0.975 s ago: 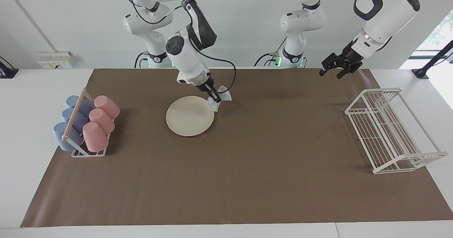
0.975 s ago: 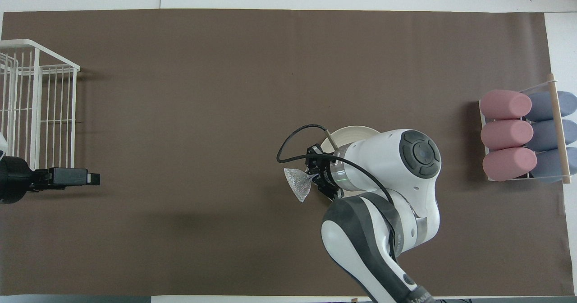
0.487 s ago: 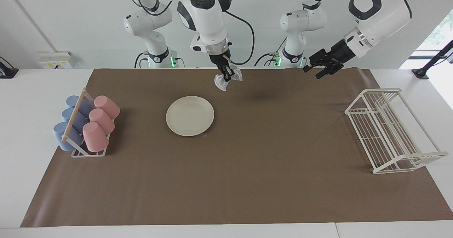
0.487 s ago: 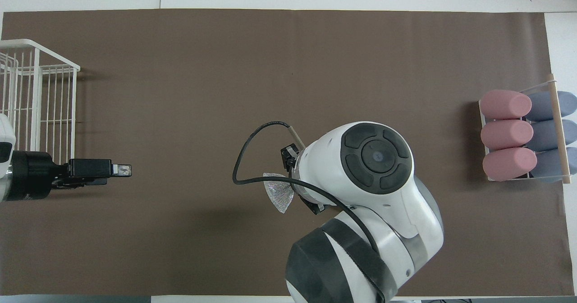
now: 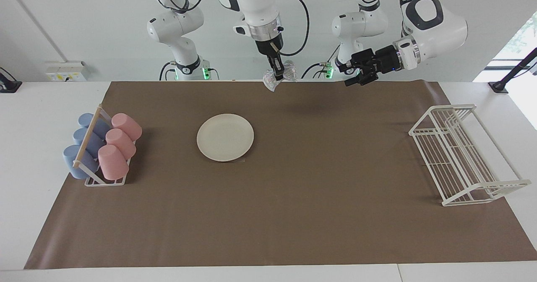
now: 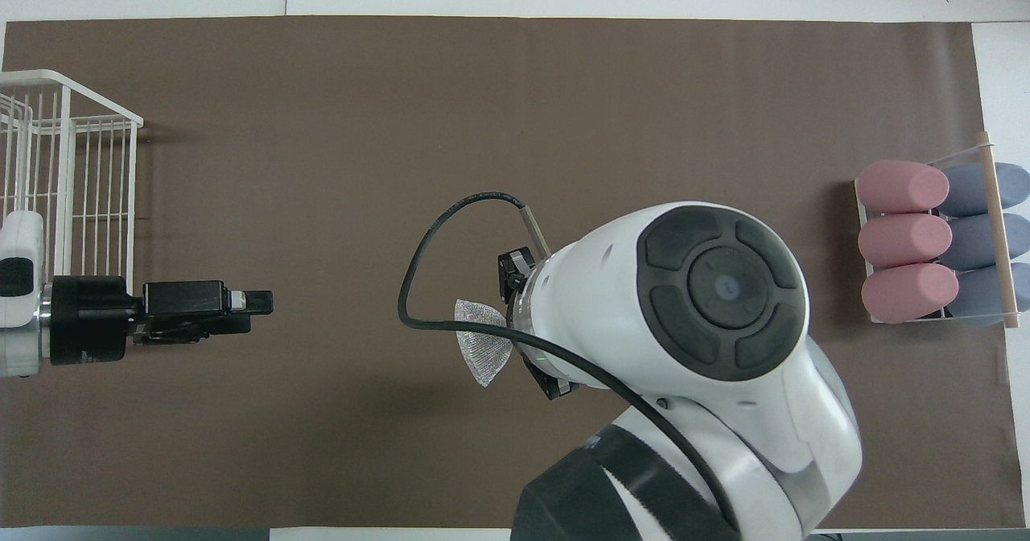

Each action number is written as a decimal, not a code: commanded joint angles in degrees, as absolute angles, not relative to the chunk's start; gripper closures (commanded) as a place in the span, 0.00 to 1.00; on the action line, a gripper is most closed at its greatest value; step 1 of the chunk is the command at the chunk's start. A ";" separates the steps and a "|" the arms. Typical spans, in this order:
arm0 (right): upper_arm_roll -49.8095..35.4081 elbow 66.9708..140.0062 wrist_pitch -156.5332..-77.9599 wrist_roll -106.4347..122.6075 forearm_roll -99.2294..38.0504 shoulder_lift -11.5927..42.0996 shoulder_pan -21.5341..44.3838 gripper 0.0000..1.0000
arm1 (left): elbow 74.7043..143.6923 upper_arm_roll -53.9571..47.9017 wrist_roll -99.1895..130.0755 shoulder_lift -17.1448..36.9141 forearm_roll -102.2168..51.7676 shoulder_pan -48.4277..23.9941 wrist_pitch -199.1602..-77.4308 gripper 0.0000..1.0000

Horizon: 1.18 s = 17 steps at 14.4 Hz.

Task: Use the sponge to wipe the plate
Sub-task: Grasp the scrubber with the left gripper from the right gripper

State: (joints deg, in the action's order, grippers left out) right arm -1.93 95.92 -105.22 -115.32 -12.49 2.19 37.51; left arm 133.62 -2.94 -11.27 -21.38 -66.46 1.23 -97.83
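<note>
Presently, entries by item:
Right tool (image 5: 277, 73): clamped on the sponge (image 5: 278, 77), raised high over the middle of the mat, clear of the plate.
Sponge: silvery mesh wad, hanging from the right tool; touches nothing else.
Left tool (image 5: 351, 73): fingers apart, empty, in the air over the mat, near the white wire rack; this arm is moving toward the right tool.
Plate (image 5: 225, 137): cream-white, flat on the brown mat (image 5: 293, 215), beside the cup rack (image 5: 102, 147), uncovered.
Step in hand: sponge carried aloft, not on the plate.
Next move calls for: passing the sponge to the left tool in the air.
</note>
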 commanded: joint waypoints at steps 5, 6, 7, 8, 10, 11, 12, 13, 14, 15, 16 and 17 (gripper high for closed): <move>-2.02 89.04 -106.18 -124.80 -7.82 8.79 41.75 1.00 | 138.60 -2.20 -23.46 -21.45 -75.15 -8.25 -99.75 0.00; -2.02 88.86 -106.26 -124.80 -7.56 8.88 41.84 1.00 | 138.60 -2.20 -24.34 -21.27 -75.15 -8.87 -100.10 0.00; -2.02 88.86 -106.17 -124.80 -7.21 8.88 41.84 1.00 | 138.43 -2.20 -24.52 -20.23 -75.15 -9.31 -100.28 0.00; -2.02 88.86 -106.17 -124.89 -7.21 8.88 41.84 1.00 | 138.34 -2.28 -24.52 -20.04 -75.32 -10.10 -100.89 0.00; -2.02 88.86 -106.17 -124.80 -7.21 8.88 41.84 1.00 | 138.43 -2.20 -24.43 -20.04 -75.32 -11.25 -102.21 0.11; -2.02 88.86 -106.17 -124.80 -7.21 8.88 41.84 1.00 | 138.25 -2.20 -24.43 -19.69 -75.84 -11.16 -102.39 0.24; -2.02 88.86 -106.17 -124.80 -7.21 8.88 41.84 1.00 | 138.16 -2.20 -24.35 -19.60 -77.24 -11.16 -102.57 0.27; -2.02 88.86 -106.17 -124.89 -7.21 8.88 41.84 1.00 | 138.16 -2.20 -24.17 -19.51 -77.60 -11.16 -103.44 0.27; -2.02 88.86 -106.17 -124.81 -7.21 8.88 41.84 1.00 | 138.08 -2.20 -24.08 -19.51 -77.61 -11.16 -103.97 0.27; -2.02 88.86 -106.17 -124.80 -7.21 8.88 41.75 1.00 | 137.99 -2.20 -24.08 -19.42 -77.61 -11.25 -104.24 0.27; -2.02 88.86 -106.08 -124.80 -7.12 8.88 41.75 1.00 | 137.99 -2.20 -24.08 -19.34 -77.61 -11.25 -105.20 0.27; -2.02 88.86 -106.08 -124.80 -7.12 8.88 41.75 1.00 | 137.90 -2.28 -24.00 -19.34 -77.69 -11.25 -105.38 0.27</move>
State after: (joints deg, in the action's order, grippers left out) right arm -1.73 90.22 -106.96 -123.59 -8.64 8.15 42.05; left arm 137.83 -2.91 -23.41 -19.52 -76.51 -10.02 -103.58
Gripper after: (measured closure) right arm 0.894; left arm 0.269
